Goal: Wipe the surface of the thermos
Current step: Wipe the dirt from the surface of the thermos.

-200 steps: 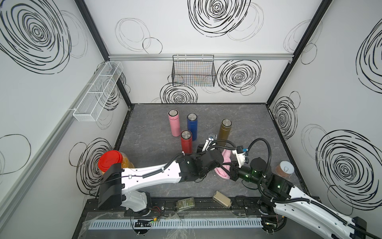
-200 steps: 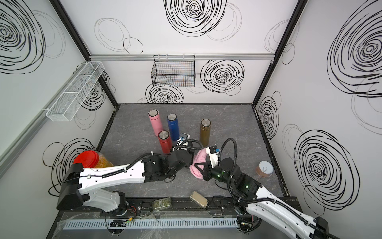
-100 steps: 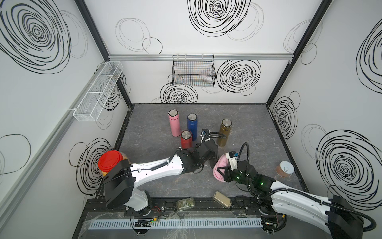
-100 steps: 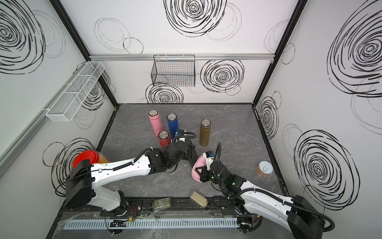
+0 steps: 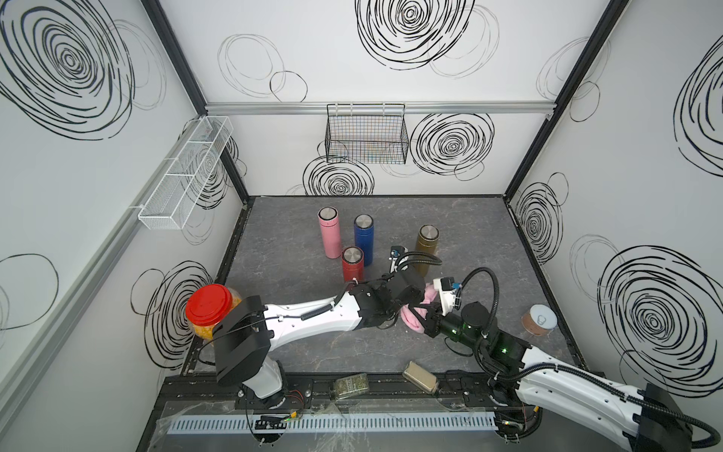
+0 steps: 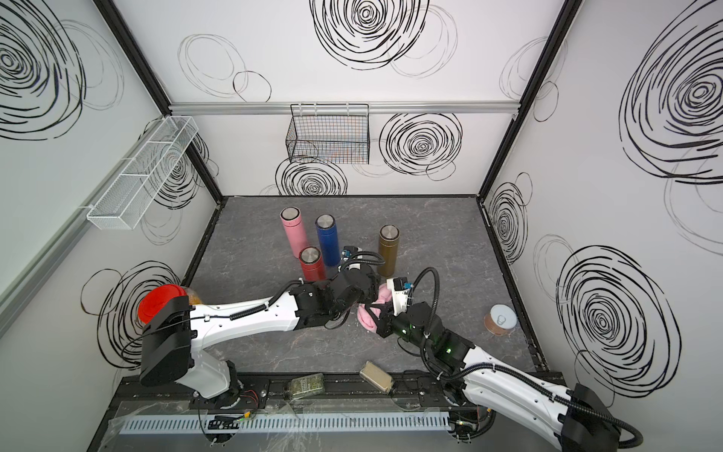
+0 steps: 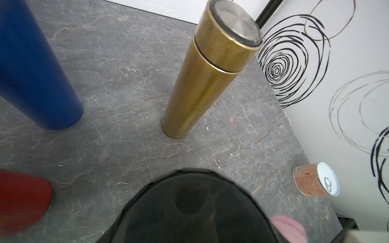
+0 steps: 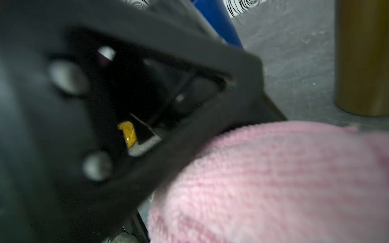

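right gripper point(image 5: 427, 319): clamped on pink cloth point(image 5: 412, 317) | left gripper point(image 5: 415, 294): partly open (grip on anything unclear), just beside cloth | gold thermos point(image 5: 426, 244): upright, apart from both

Print on can point(image 7: 309, 181) seemingly illegible

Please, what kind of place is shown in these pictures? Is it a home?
Probably a robot test cell, not a home: white walls with black drawn spirals, a white-and-black left robot arm and right robot arm standing on a black front rail, and a boxed-in grey marbled tabletop.
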Available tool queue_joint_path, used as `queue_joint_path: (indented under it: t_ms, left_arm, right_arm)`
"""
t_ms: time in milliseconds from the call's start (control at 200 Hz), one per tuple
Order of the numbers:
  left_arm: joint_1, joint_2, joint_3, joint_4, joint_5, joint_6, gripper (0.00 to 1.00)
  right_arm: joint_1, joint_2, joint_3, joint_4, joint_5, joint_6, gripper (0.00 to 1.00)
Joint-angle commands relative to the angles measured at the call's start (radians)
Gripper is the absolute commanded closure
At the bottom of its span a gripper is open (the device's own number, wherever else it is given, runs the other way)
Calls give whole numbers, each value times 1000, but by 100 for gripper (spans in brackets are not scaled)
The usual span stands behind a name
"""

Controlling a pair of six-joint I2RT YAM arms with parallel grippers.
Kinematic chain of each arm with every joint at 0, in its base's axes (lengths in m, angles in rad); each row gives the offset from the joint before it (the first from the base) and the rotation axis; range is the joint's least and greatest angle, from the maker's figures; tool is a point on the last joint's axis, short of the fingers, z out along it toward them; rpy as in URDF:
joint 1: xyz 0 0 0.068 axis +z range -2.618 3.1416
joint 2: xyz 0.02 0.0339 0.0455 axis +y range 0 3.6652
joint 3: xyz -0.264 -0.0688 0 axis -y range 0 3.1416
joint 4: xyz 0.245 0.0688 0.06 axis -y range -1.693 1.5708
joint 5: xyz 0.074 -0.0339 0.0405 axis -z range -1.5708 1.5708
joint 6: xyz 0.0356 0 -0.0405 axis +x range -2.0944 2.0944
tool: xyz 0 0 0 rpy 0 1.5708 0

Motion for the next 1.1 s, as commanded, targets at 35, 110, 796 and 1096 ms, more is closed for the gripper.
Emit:
queue_joint_path:
  t_ms: [35, 110, 796, 1096]
  left_arm:
    - [-18, -10, 32, 36, -10, 6, 100]
    - [-17, -12, 30, 29, -12, 17, 100]
    - [-28, -69, 29, 2, -27, 155, 100]
    - [-69, -138, -66, 37, -165, 432, 100]
  right_arm:
    - [-2, -44, -119, -77, 82, 118, 100]
    - [-3, -119, -144, -93, 116, 127, 100]
    - [10, 80, -46, -62, 118, 189, 100]
    - [-111, -111, 113, -127, -84, 34, 100]
